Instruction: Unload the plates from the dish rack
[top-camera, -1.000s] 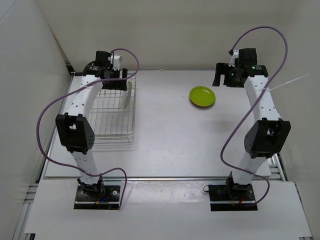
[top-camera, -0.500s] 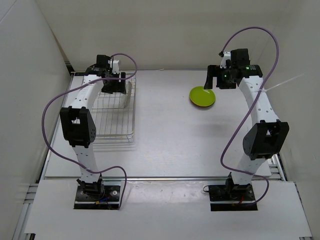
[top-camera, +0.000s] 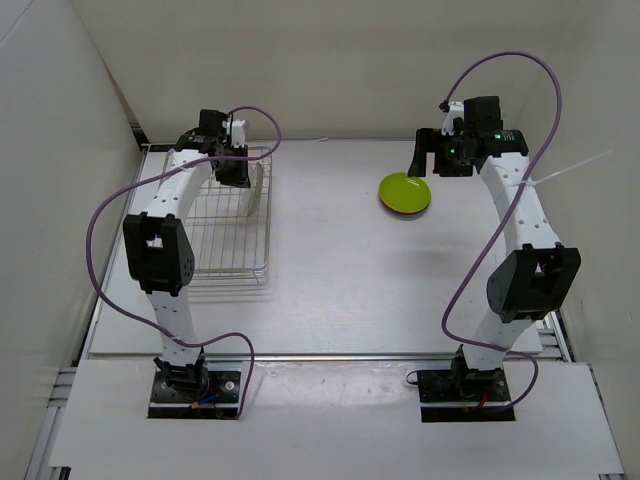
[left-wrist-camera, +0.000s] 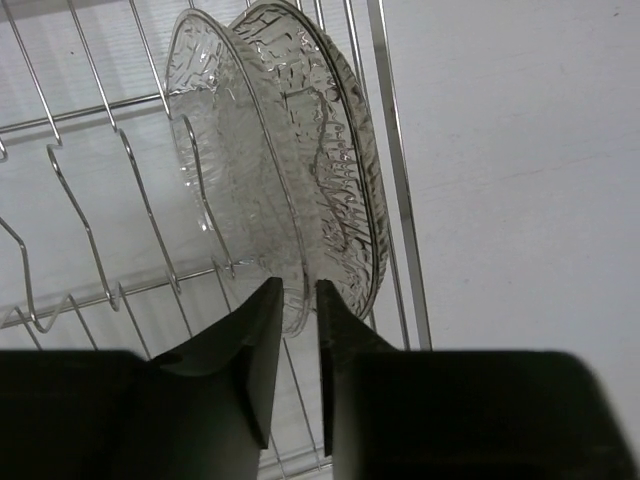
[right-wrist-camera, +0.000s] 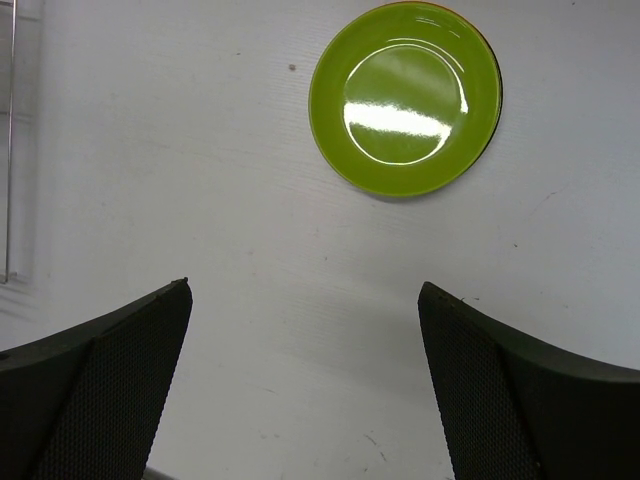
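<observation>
The wire dish rack stands at the left of the table. Two clear textured plate rims stand on edge side by side at its far right end. My left gripper reaches down onto them, and its jaws are narrowed on the lower rim of the nearer clear plate. A lime green plate lies flat on the table at the right. A thin orange and dark edge shows under it. My right gripper hovers just near of it, open, holding nothing.
The rack's side wire runs close to the right of the clear plates. White walls close in the table at the left, back and right. A strip of the rack's edge shows at the left of the right wrist view.
My left gripper's jaws have closed in from wide open onto the clear plate's rim. The right arm swung a little left toward the green plate, then held still.
</observation>
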